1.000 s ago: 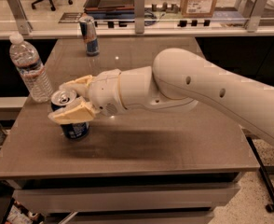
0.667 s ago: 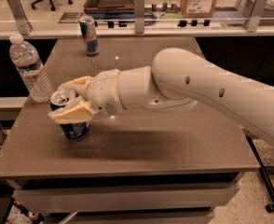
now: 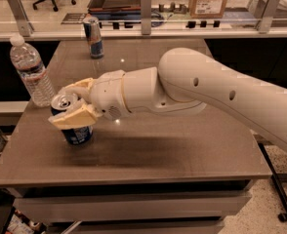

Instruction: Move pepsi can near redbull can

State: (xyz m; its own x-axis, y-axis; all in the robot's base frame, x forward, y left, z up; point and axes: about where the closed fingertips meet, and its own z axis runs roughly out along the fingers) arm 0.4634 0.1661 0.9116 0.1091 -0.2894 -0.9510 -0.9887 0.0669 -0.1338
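The pepsi can (image 3: 78, 134), short and blue with a silver top, stands on the brown table (image 3: 182, 152) near its front left. My gripper (image 3: 68, 105) reaches in from the right and is shut on the can's upper part, one cream finger (image 3: 72, 118) in front of it and the other behind. The can's base rests on the table. The redbull can (image 3: 93, 37), tall, slim, blue and silver, stands at the table's far edge, well behind the gripper.
A clear water bottle (image 3: 32, 72) stands at the table's left edge, just behind and left of the pepsi can. A glass-railed counter (image 3: 148, 26) with a cardboard box (image 3: 209, 0) runs behind the table.
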